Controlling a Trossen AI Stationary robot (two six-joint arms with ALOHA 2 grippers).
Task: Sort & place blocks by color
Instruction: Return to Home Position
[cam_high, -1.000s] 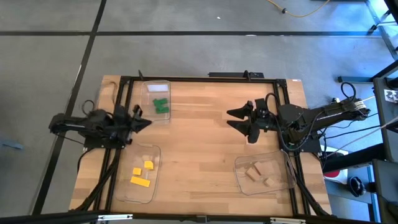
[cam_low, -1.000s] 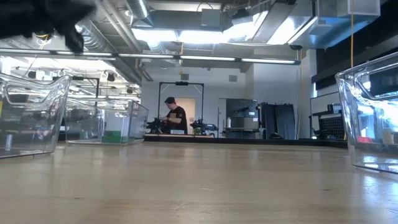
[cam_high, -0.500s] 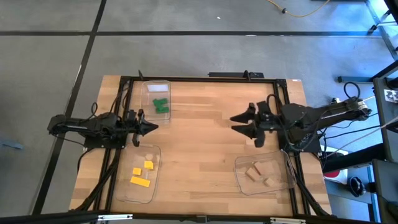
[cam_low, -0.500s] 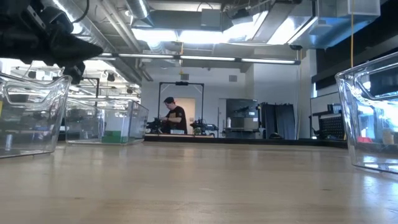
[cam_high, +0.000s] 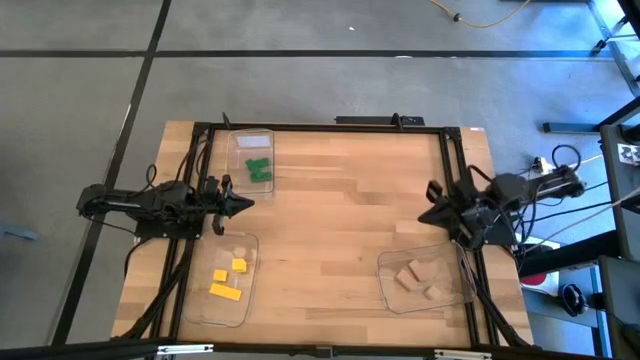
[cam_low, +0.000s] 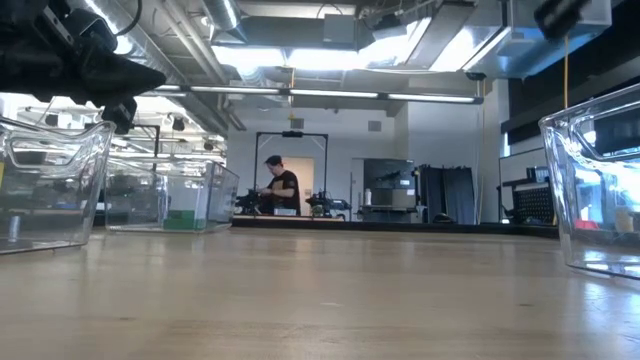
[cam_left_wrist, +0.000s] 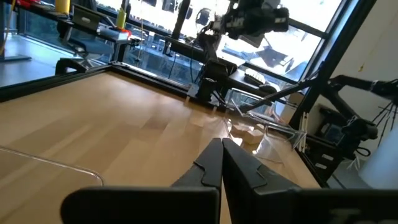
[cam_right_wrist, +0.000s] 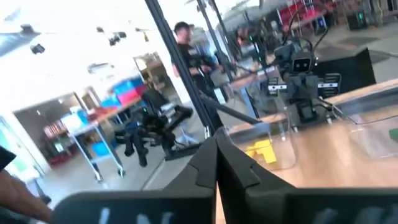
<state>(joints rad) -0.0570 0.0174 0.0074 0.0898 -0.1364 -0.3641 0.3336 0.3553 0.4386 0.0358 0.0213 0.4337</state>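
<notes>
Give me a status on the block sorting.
Done, it seems: green blocks in the top-left tray, yellow blocks in the bottom-left tray, tan blocks in the bottom-right tray; none visibly loose on the table. In hand: nothing; left tool and right tool are shut, empty. Left: probably only parking the arms.

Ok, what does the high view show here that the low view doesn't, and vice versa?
Only the high view: yellow blocks and tan blocks lying in their trays, and a clear look at the right gripper by the table's right edge. Only the low view: a person in the room behind. Both: the left gripper, shut, and the green blocks in the far tray.
</notes>
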